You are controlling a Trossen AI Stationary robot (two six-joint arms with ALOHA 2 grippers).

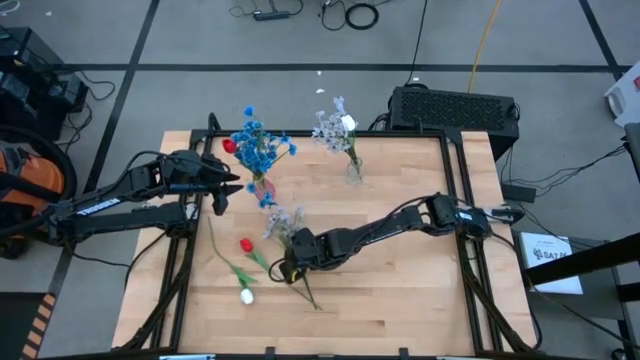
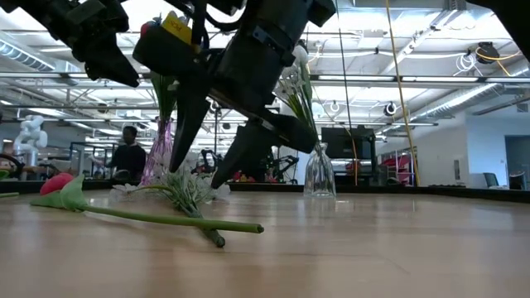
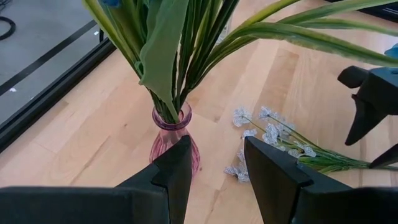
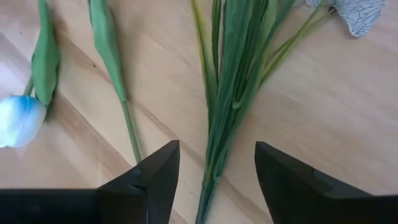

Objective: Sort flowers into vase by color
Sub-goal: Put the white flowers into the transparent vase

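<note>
The left gripper (image 1: 222, 192) waits open beside the pink vase (image 1: 262, 186) of blue flowers (image 1: 260, 146), while the right gripper (image 1: 286, 266), fingers spread, hovers over the lavender spray (image 1: 287, 224) lying mid-table and should descend squarely astride its stem bundle before closing.

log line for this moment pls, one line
right gripper: jaws open over lavender spray stems lying on table | left gripper: jaws open beside pink vase | red tulip, white tulip on table

Wooden table (image 1: 400, 290): pink vase (image 1: 262, 187), clear vase (image 1: 354, 170), loose flowers (image 1: 285, 225) lying flat
</note>
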